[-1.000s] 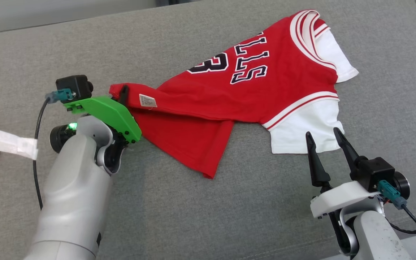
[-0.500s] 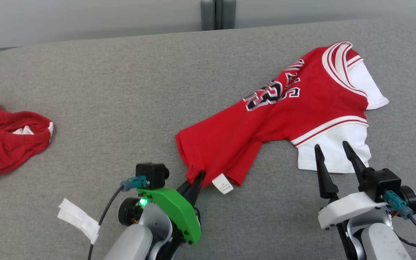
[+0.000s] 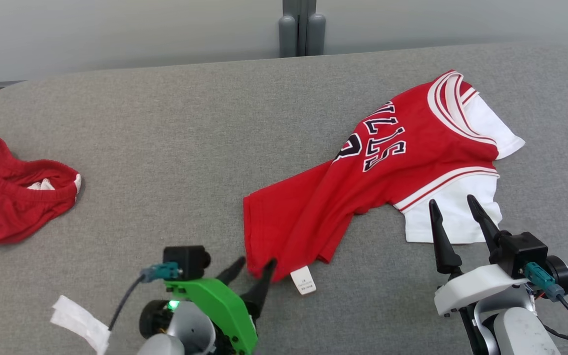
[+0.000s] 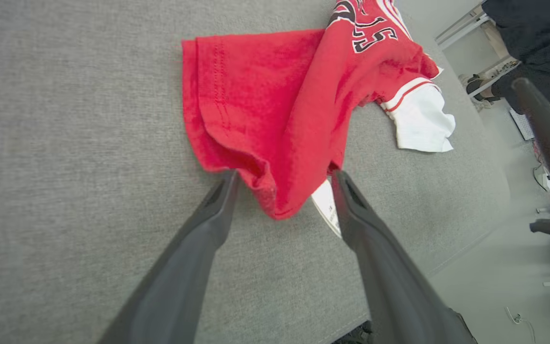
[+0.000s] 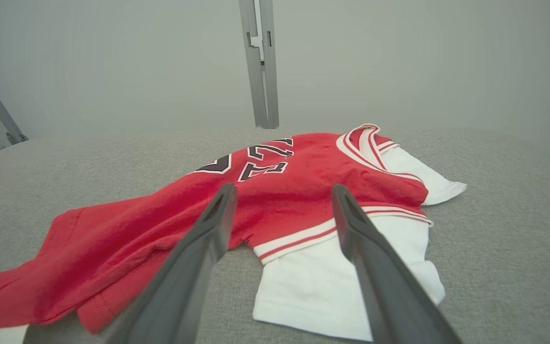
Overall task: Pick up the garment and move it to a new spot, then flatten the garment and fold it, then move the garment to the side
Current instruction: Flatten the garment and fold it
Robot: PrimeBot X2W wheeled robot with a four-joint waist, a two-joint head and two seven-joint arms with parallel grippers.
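The garment [image 3: 363, 187] is a red jersey with white sleeves and dark lettering, lying rumpled and stretched on the grey table [image 3: 165, 148]. Its collar points to the far right and its hem to the near middle. My left gripper [image 3: 257, 261] stands open at the hem corner. In the left wrist view the garment [image 4: 265, 105] has its loose red corner and white label lying between the spread fingers of that gripper [image 4: 285, 174]. My right gripper [image 3: 451, 200] is open just short of the near white sleeve. In the right wrist view it [image 5: 283, 187] hovers over the garment [image 5: 303, 191], holding nothing.
A second red cloth [image 3: 8, 202] lies bunched at the table's left edge. A white tag [image 3: 79, 323] hangs on the left arm's cable. A grey post [image 3: 301, 29] stands behind the far edge. Bare grey table stretches between the two cloths.
The left gripper has opened and let go of the hem corner, which now lies on the table. The head view has shifted a little. The right gripper stays open by the sleeve.
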